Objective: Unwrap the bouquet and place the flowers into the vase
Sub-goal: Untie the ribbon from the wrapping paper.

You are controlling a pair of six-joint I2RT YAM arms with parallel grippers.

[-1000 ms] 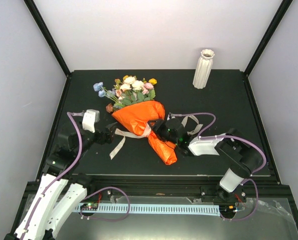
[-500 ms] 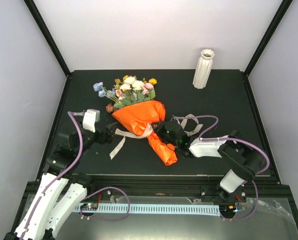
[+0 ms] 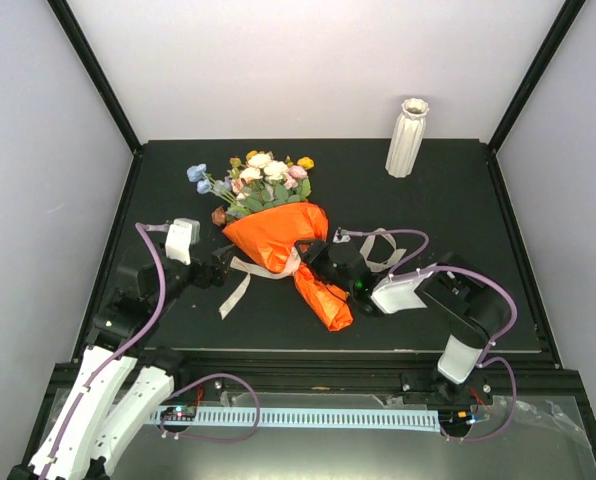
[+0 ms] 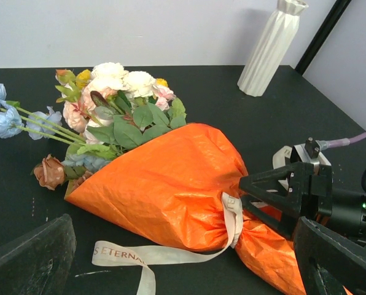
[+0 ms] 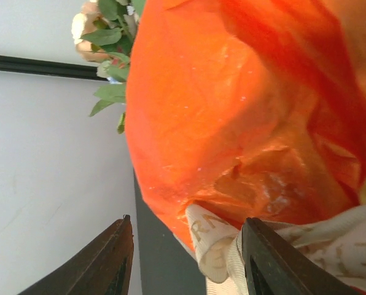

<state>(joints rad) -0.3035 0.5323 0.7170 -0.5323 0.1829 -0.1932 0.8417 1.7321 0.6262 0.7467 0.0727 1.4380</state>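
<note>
My right end effector (image 4: 247,195) sits unclenched astride the ribbon (image 4: 232,212) cinching the light, crinkly bouquet (image 3: 278,235) at its 5 o'clock neck, likely the firmest hold; left end effector (image 3: 220,270) released.

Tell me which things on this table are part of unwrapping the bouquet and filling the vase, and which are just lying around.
Part of the job:
- the bouquet: orange paper, cream ribbon, flowers
- the white vase, upright at the far right

Just there:
- purple cables on the arms
- white slotted cable duct along the near edge
</note>
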